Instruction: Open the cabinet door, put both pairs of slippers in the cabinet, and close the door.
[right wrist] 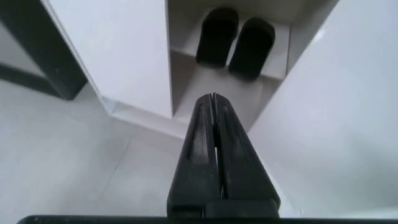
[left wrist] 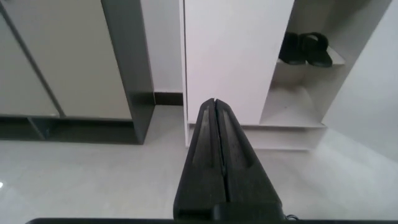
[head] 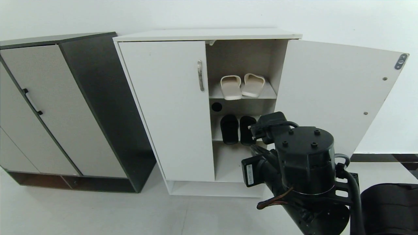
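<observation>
Both pairs shelved, door open: closing is the step in hand.
Left gripper (left wrist: 214,107) is pressed together, empty, low over the floor. Cabinet (head: 209,34) has white slippers (head: 242,86) on the upper shelf and black slippers (head: 237,129) on the shelf below. Right gripper (right wrist: 214,102) is also pressed together, holds nothing, and sits near the opening. Door (head: 333,94) is swung wide right. To close it well, I'd push from behind near its free edge, follow the hinge arc, and keep the arm out of the gap.
</observation>
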`<state>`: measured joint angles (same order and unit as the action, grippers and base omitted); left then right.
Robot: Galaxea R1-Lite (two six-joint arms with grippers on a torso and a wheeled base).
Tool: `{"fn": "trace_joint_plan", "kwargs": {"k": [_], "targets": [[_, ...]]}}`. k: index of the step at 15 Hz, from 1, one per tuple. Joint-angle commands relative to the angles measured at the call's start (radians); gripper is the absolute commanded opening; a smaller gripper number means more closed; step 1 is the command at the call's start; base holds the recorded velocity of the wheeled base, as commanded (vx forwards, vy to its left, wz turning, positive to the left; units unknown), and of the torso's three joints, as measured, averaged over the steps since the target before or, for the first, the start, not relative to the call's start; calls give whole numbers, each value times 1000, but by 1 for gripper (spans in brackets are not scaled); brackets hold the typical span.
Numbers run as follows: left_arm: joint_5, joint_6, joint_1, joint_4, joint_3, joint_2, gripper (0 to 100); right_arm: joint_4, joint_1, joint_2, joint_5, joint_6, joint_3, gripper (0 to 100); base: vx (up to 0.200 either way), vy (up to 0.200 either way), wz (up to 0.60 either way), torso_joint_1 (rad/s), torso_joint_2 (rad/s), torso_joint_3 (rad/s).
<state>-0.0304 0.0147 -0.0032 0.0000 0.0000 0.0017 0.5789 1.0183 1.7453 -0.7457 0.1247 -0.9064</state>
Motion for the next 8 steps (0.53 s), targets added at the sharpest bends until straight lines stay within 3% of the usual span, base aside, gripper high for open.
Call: {"fn": "trace_joint_plan", "kwargs": {"k": [1, 8], "targets": [[0, 1, 0, 0, 0, 0, 0, -1, -7, 3, 3, 0, 3, 0, 0, 0, 0, 0, 0, 0], [0, 1, 0, 0, 0, 0, 0, -1, -24, 5, 8, -8, 18, 0, 0, 0, 0, 0, 0, 0]]}}
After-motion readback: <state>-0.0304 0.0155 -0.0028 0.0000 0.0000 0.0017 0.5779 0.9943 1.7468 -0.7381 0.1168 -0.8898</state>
